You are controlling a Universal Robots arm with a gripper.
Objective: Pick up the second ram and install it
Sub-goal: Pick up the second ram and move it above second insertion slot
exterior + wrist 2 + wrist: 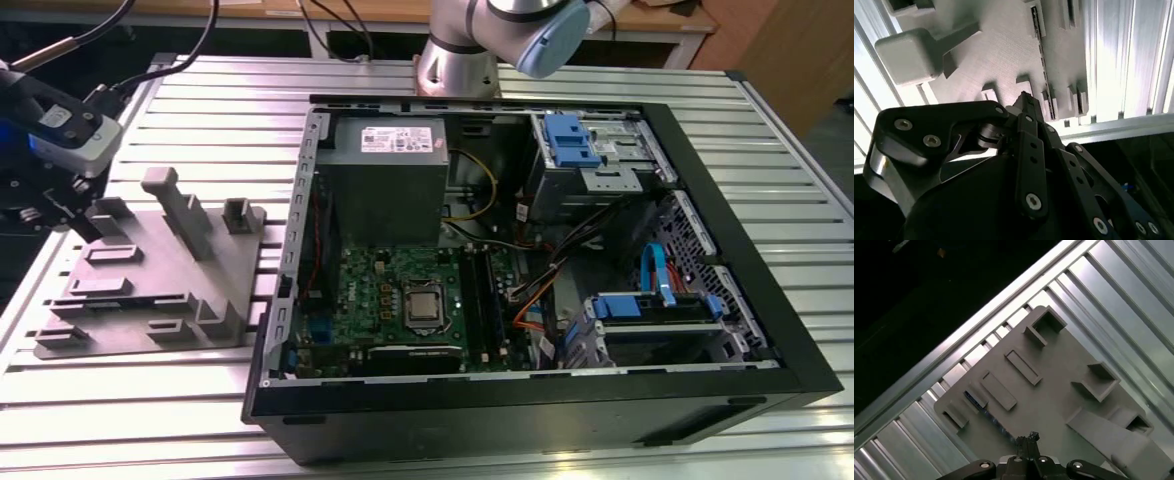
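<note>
Currently gripper [1024, 98] is hovering over the grey fixture [999, 45] (jaws pinched together), tip sitting near the ram [1041, 60] resting in that fixture.

This looks like a robotics lab or workshop bench. Under the gripper [1029, 440] lies a grey plastic fixture plate [147, 290] on a ribbed aluminium table [160, 400]. Beside the gripper, on the same table, lies an open computer case [534, 405] with its circuit board [387, 295] bare. Past the case rises the robot arm's base [461, 60], with wooden desks [267, 8] behind.
</note>
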